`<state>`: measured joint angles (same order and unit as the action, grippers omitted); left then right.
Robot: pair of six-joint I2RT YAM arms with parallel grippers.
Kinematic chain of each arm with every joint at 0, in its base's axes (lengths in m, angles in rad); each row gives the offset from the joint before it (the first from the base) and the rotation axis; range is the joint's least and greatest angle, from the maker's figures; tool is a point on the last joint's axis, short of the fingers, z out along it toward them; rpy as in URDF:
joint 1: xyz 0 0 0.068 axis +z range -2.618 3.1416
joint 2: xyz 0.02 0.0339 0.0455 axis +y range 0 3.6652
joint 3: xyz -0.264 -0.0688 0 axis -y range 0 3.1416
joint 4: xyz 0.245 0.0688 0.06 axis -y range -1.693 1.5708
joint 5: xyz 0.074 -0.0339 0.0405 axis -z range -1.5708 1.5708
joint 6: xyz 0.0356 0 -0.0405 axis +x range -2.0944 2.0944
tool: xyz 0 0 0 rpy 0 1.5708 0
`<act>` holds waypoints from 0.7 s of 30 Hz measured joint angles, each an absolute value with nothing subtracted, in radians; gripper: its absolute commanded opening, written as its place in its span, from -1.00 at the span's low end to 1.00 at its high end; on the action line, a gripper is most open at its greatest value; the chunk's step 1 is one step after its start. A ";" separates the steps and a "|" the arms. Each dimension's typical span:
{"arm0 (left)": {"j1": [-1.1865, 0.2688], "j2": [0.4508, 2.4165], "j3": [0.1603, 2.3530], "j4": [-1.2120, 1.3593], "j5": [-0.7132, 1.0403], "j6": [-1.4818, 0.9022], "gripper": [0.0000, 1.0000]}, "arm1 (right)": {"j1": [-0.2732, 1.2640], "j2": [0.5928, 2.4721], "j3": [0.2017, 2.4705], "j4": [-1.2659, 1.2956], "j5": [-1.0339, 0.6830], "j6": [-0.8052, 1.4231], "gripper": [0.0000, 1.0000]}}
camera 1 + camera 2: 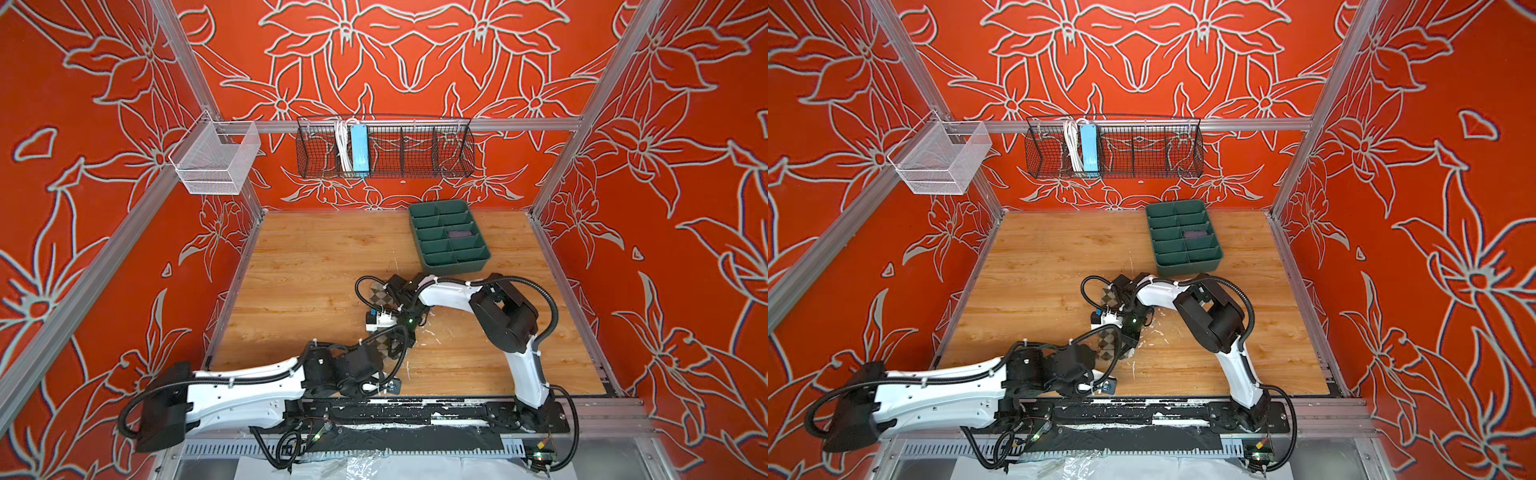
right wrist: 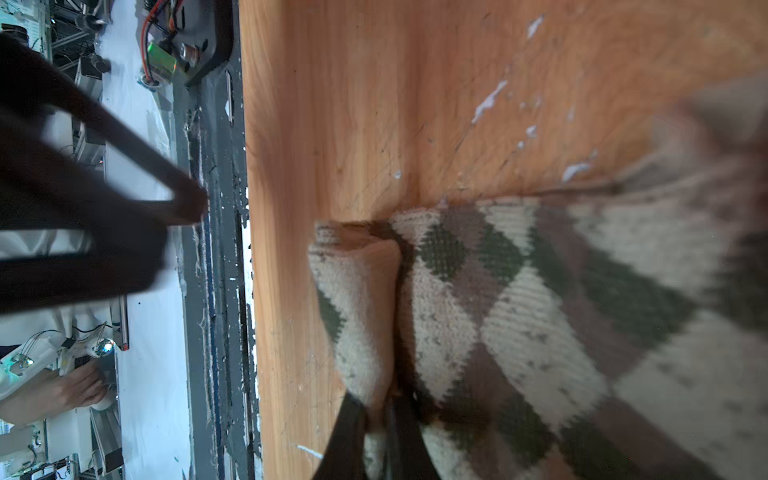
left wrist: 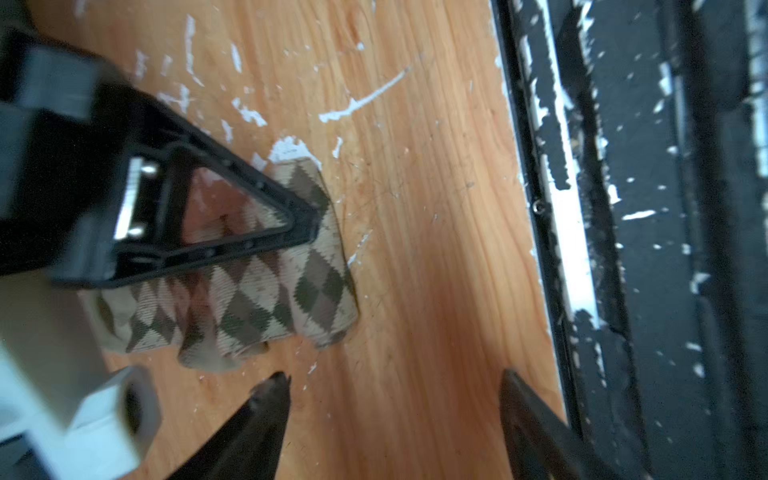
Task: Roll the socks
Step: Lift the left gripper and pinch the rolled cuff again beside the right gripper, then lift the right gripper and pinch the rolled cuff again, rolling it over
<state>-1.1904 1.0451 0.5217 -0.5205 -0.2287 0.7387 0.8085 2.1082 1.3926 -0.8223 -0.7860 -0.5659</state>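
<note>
The beige argyle sock is found on the wooden table, slightly left of centre in both top views. It lies lengthwise from far to near, with its middle hidden beneath the wrist of the right arm. The right gripper is observed closed, its two fingers drawn almost together, and in the right wrist view a fold of the sock's edge is pinched between them. The fabric there is doubled over on itself, and the rest of the sock lies on the wood. In the left wrist view the same gripper is seen pressed down on the sock near one end, which is bunched into several soft ridges. The left gripper is recorded wide open, with only bare wood between its fingertips. Nothing is held by it, and it is positioned just beside the bunched end of the sock with no contact visible. White scuff marks are noted on the table surface around the sock. The green tray, divided into compartments, is located at the far right of the table, apart from both grippers. The purple sock is seen as a dark bundle in a right-hand compartment about midway along the tray; its detail is too small to be made out.
</note>
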 measured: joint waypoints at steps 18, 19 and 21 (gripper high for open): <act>-1.223 1.390 0.537 -0.198 -0.511 0.702 -1.00 | 0.796 2.069 1.326 -0.749 -0.805 -0.564 -0.84; -1.222 1.394 0.541 -0.200 -0.513 0.702 -1.00 | 0.792 2.057 1.312 -0.735 -0.802 -0.562 -0.78; -1.212 1.394 0.550 -0.200 -0.502 0.693 -1.00 | 0.783 2.030 1.279 -0.702 -0.794 -0.556 -0.57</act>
<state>-1.2118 1.3941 0.5499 -0.1997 -0.5018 0.6933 0.7830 2.0296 1.2785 -0.7025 -0.7944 -0.5556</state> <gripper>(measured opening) 0.061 0.132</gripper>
